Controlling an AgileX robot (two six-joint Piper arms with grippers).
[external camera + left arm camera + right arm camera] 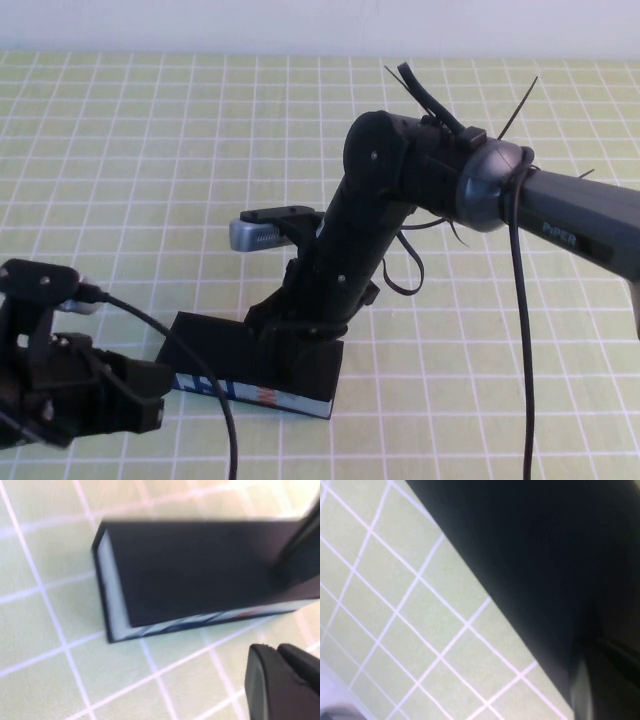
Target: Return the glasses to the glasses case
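The glasses case point(205, 350) lies near the table's front middle. It is a flat black box with its lid down and a blue, white and orange printed side point(262, 393). The glasses are hidden. My right gripper point(292, 340) reaches down onto the right half of the lid and touches it. In the right wrist view the case point(530, 555) fills much of the picture, right by the gripper point(602, 690). My left gripper point(148, 398) is raised, just left of the case and apart from it, shut and empty. The left wrist view shows the case point(200, 570) and that gripper point(287, 680).
The table wears a green cloth point(130, 150) with a white grid. A black cable point(225, 400) runs from the left arm past the case's front. The right arm point(560, 215) spans the right side above the table. A white wall point(300, 25) stands behind.
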